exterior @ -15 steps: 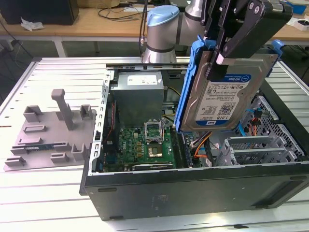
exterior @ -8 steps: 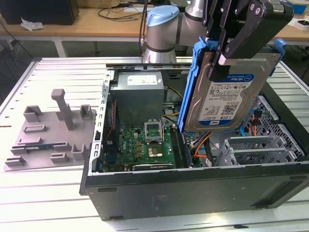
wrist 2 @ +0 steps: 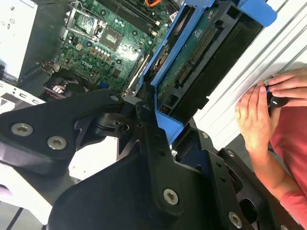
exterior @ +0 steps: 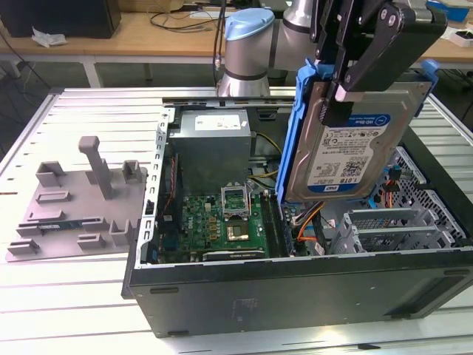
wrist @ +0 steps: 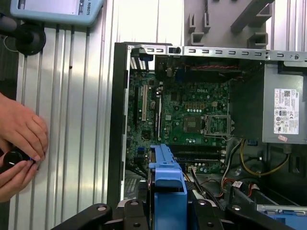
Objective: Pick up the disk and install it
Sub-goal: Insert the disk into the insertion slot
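in the exterior view's upper right the pincer [exterior: 346,92] is clamped on the disk [exterior: 358,148], which hangs upright above the open computer case [exterior: 295,285], so the pick-up looks done while the install is left.

Silver disk [exterior: 386,111] with white-and-blue label [exterior: 347,157], blue frame [exterior: 294,126].
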Controlling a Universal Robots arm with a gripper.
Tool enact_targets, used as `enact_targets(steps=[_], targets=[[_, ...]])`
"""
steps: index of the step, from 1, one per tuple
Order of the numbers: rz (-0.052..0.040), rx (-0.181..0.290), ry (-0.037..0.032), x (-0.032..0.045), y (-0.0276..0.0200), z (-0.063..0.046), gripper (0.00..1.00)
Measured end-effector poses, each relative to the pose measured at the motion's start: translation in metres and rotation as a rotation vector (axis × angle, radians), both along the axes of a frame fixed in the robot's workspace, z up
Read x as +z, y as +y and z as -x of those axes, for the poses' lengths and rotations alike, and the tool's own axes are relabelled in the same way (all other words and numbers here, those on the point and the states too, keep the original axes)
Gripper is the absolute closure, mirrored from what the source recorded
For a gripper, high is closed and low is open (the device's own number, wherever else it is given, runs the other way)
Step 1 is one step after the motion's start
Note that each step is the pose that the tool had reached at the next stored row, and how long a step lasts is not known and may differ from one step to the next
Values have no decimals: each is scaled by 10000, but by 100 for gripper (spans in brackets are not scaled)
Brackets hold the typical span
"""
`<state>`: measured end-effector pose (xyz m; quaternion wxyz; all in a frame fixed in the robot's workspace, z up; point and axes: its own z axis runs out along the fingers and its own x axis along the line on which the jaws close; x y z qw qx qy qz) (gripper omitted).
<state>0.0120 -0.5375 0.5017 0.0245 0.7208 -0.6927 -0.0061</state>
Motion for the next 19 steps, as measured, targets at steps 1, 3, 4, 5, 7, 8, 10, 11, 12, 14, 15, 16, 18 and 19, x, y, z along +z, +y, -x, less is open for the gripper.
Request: enact_targets(steps=[1,3,4,5,7,8,10,11,12,14,15,16,18,19], targets=[[-12,-49,1,-3,0,1,63],[-87,-141,0,-11,0,3,63],[-156,-218,1,-15,0,4,63],[-195,-298,0,-23,0,3,63],[-201,-394,1,-35,0,3,63],[-201,-426,1,-39,0,3,63],[-214,-538,0,-50,-1,3,63],[-232,-578,0,-53,-1,3,63],[-286,-627,0,-58,-1,3,63],[-373,-659,-14,-63,-4,3,63],[-400,-664,-29,-66,-6,2,63],[-424,-676,-84,-73,-10,2,63],[-426,-692,-144,-78,-12,3,63],[-431,-704,-184,-84,-13,2,63]])
